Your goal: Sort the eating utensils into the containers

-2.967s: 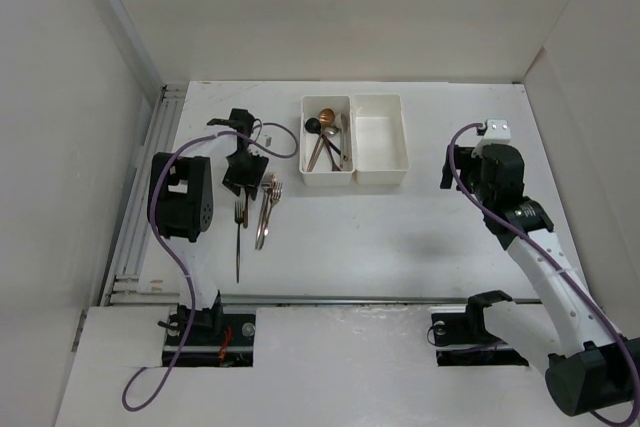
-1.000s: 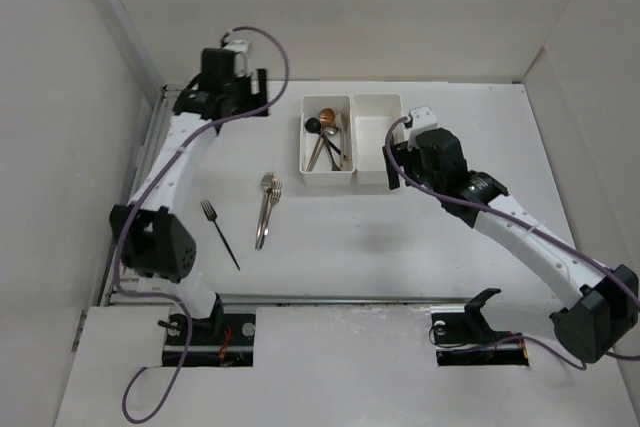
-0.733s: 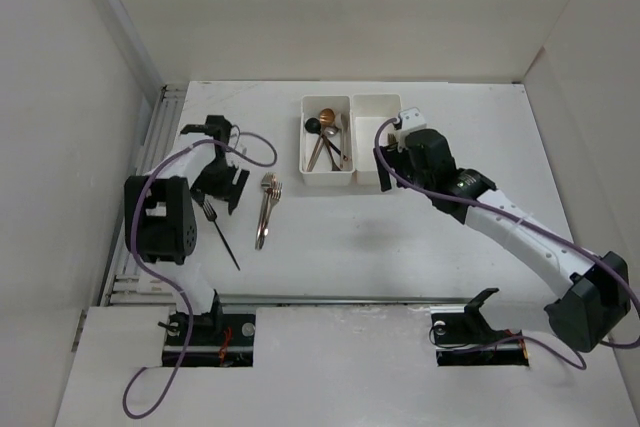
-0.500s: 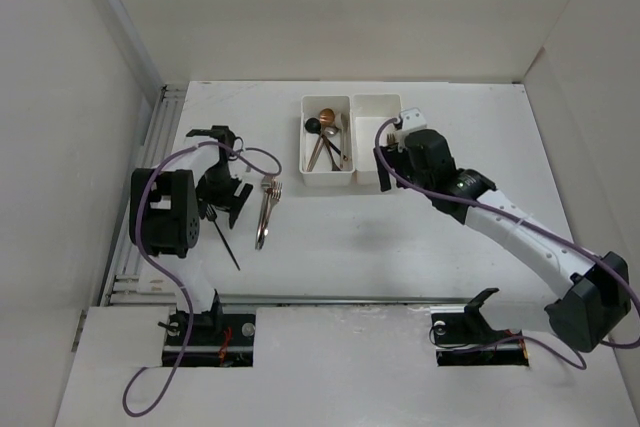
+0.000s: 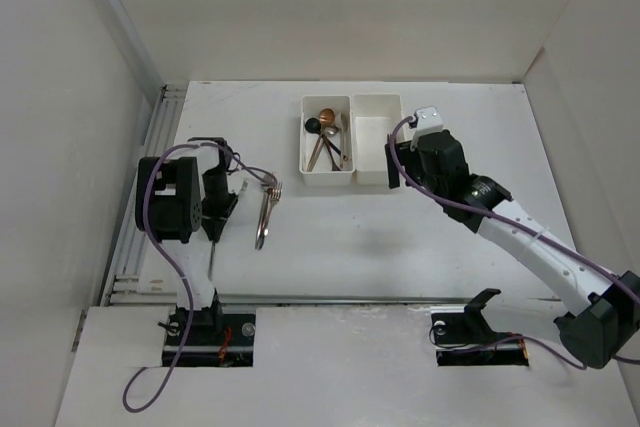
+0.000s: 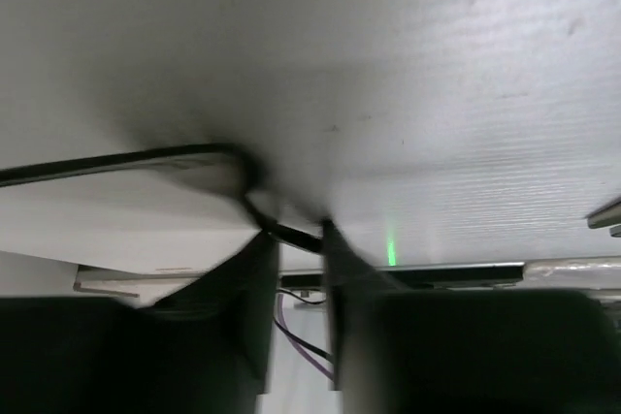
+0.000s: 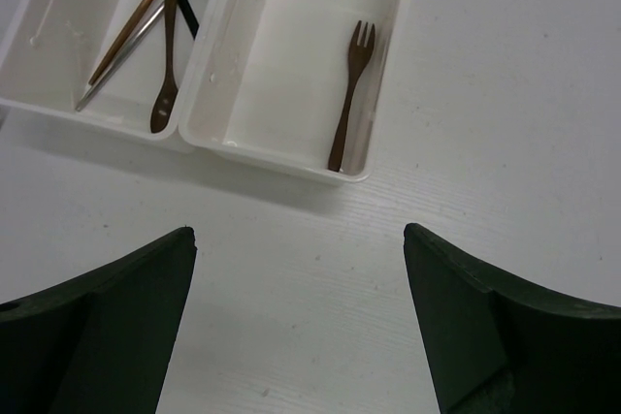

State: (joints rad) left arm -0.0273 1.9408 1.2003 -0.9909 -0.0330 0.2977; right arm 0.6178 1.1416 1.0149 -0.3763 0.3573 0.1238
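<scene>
My left tool (image 6: 297, 235) pinches the thin black fork (image 6: 116, 162) off-centre, so it may pivot or slip when lifted; my right tool (image 7: 298, 230) is spread

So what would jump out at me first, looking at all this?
Probably the white twin bin at the table's far middle, its left half holding spoons and its right half a single copper fork. Next, the left end effector bent down over a black fork at the left, beside loose silver forks.
</scene>
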